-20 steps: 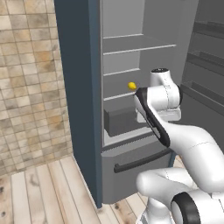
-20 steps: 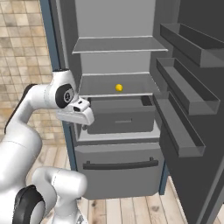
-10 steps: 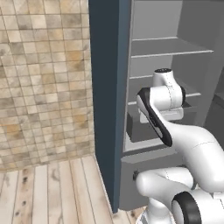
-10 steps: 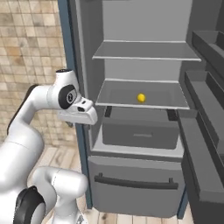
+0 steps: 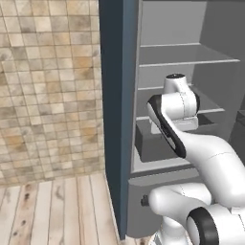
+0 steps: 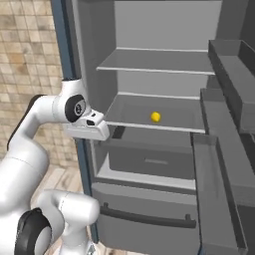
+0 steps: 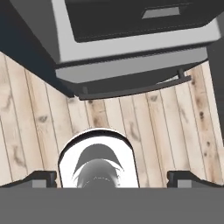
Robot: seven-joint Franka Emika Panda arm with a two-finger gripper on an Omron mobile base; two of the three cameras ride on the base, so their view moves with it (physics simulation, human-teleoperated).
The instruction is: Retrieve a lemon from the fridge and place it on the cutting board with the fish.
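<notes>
1. Yellow lemon [image 6: 156, 117]: small and round, resting alone on the middle shelf [image 6: 149, 113] of the fridge [image 6: 149, 64], toward the front edge of that shelf. It sits free, touched by nothing, and is the item to be fetched.
2. Fridge: grey interior with a navy-blue frame, door [image 6: 229, 149] swung wide to the right so the shelves are exposed for reaching in. Door racks stand on the right.
3. Drawer [image 6: 149, 159]: grey box under the lemon's shelf, seated in its slot. A lower compartment with a dark bar handle [image 6: 144, 219] lies beneath it.
4. Gripper [image 7: 112, 178]: fingers spread fully apart, holding nothing. In the hand view it points down at the wooden floor [image 7: 144, 127] in front of the fridge's lower section, so it is not yet aimed at the shelf.
5. Hand [image 6: 88, 128]: held at the left edge of the fridge opening, about level with the lemon's shelf, well apart from the fruit. Judged ready to turn and reach in.
6. Tiled wall [image 5: 48, 86]: beige, left of the fridge.
</notes>
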